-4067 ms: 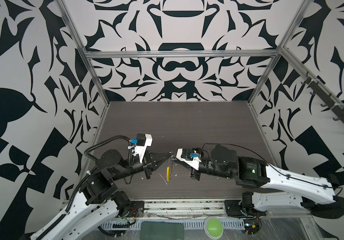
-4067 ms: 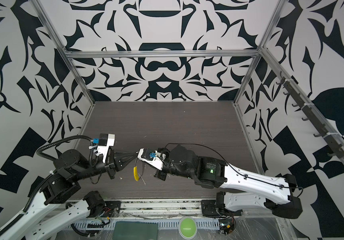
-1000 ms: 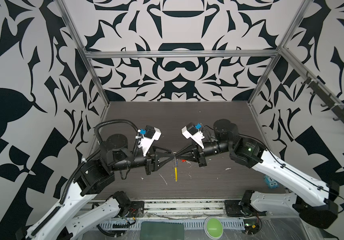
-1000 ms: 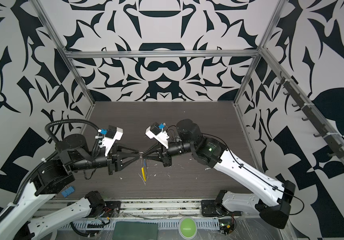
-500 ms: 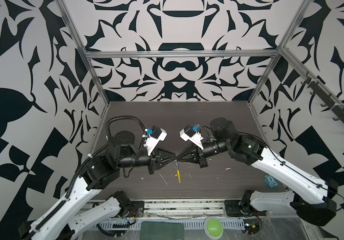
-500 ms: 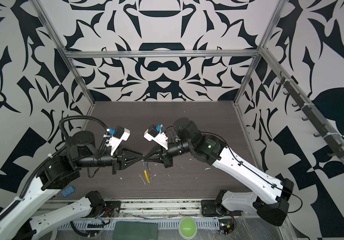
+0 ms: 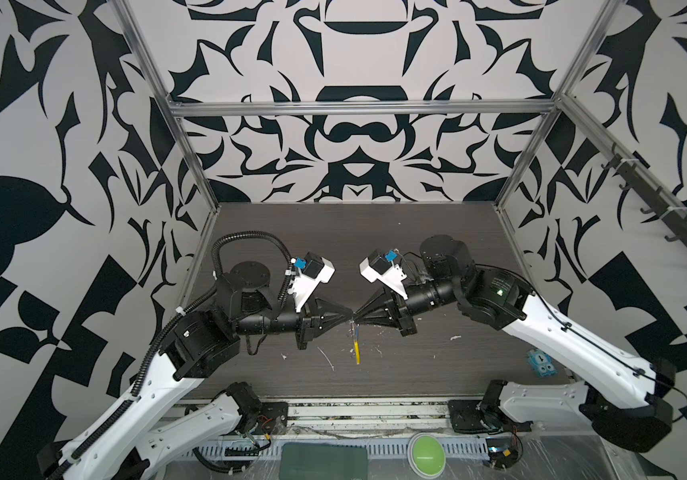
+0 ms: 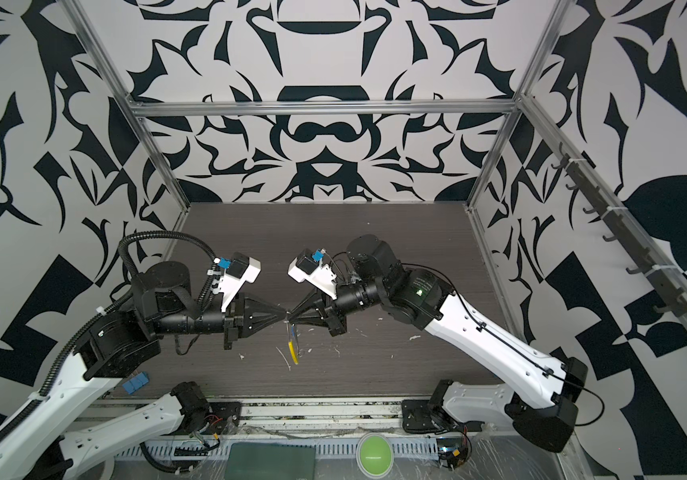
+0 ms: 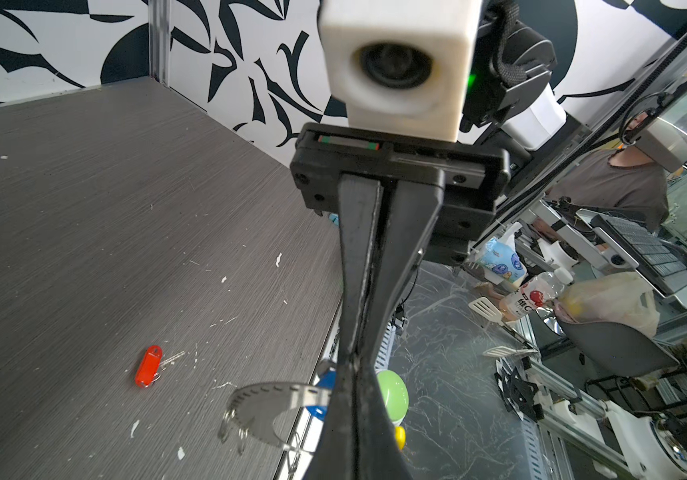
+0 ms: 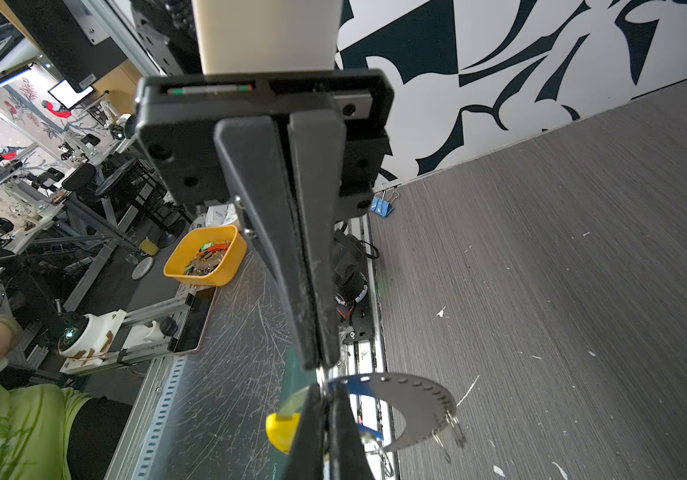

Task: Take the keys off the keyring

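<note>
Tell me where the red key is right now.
In the left wrist view the red key lies flat on the grey table, well back from its front edge, loose and apart from the raised keyring.

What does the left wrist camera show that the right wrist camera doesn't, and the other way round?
Only the left wrist view shows a red key lying loose on the table. Only the right wrist view shows a yellow bin of small parts and a blue binder clip. Both show the shut left gripper and shut right gripper meeting tip to tip at the hanging keyring, with a blue key head and a yellow piece beside the fingers.
</note>
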Tool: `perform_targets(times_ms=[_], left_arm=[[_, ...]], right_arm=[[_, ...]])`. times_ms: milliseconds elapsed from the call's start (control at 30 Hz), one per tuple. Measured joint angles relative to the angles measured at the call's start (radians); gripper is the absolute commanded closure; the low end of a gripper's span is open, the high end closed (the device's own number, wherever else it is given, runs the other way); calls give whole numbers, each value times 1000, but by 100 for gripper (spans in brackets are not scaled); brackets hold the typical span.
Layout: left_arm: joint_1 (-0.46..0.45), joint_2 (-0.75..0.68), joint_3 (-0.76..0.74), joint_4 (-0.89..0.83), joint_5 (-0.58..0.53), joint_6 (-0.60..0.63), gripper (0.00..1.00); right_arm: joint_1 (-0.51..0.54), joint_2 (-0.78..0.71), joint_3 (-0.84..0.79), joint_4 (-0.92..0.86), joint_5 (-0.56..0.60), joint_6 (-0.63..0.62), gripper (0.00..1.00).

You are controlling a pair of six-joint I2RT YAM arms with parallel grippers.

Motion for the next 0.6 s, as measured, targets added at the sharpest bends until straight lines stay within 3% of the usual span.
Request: perform_targets(times_ms=[133,333,600], left_arm=[[0,-15,-8,13,-4,-1,100],[0,-29,-11,24,-4,-6,100],[0,-32,-11,26,-5,-10,100]], right_arm=[[0,0,0,14,-5,0,98],[0,0,0,29,-11,-1,82],[0,0,-2,31,-11,0,81]])
